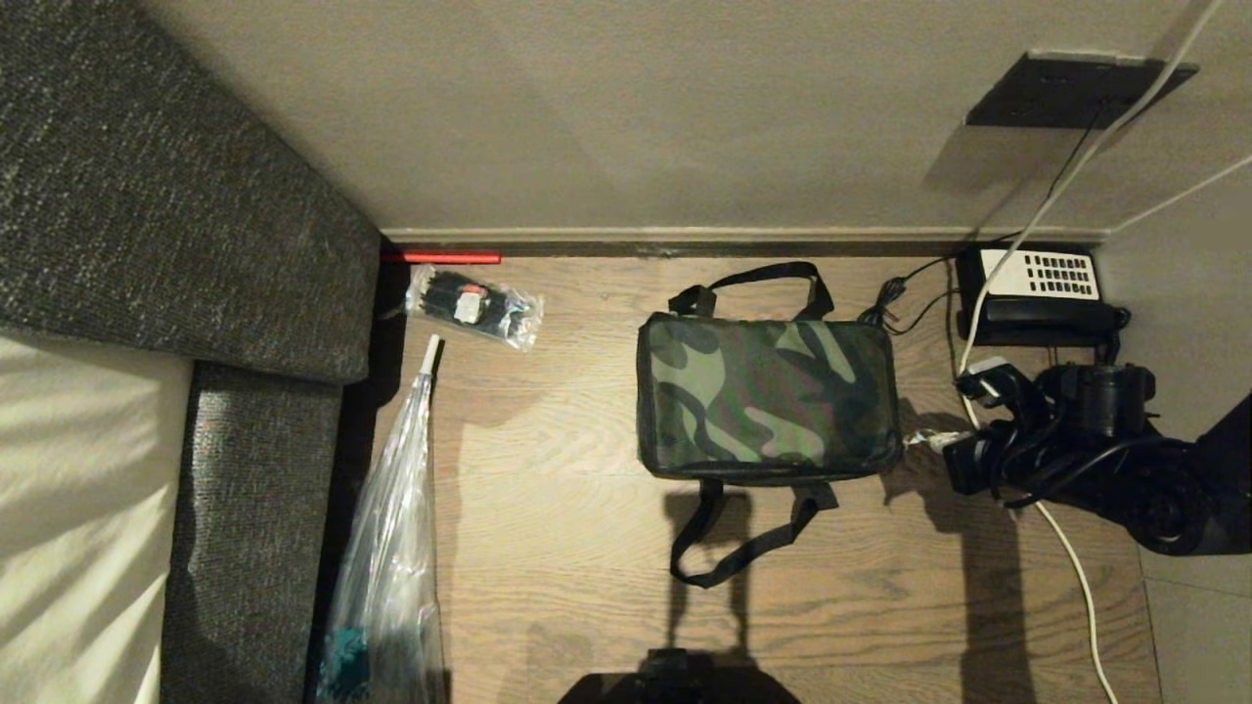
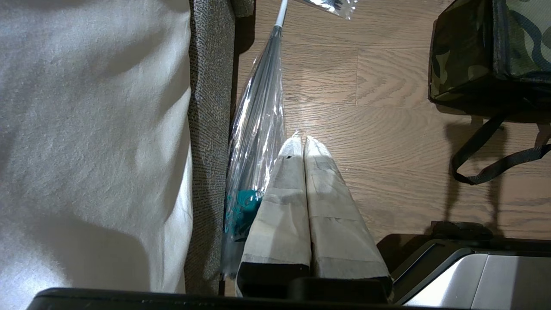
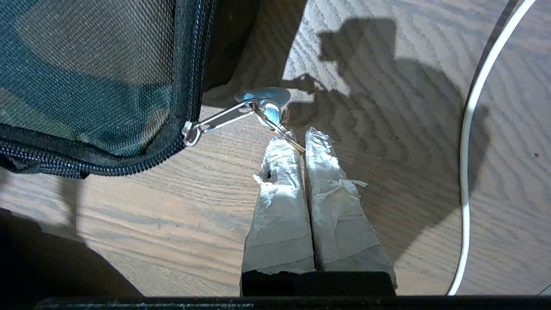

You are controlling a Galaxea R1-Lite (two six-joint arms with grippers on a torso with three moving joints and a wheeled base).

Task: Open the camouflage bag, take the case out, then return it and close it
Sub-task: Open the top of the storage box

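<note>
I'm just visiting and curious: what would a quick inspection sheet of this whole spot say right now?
Surface: wood floor, wall behind.
Job's things: camouflage bag zipped shut, handles lying flat; case nothing seen.
Clutter: clear folded umbrella, small clear packet, red stick.
Grippers: right gripper shut on the zipper pull ring at the bag's right corner; left gripper shut, empty, above the floor near the umbrella.
Cables: white cable; black cords by telephone.
Surroundings: grey sofa.

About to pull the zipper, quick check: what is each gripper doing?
Left gripper: shut, empty, parked above the floor.
Right gripper: shut on the zipper pull ring of the camouflage bag.
</note>
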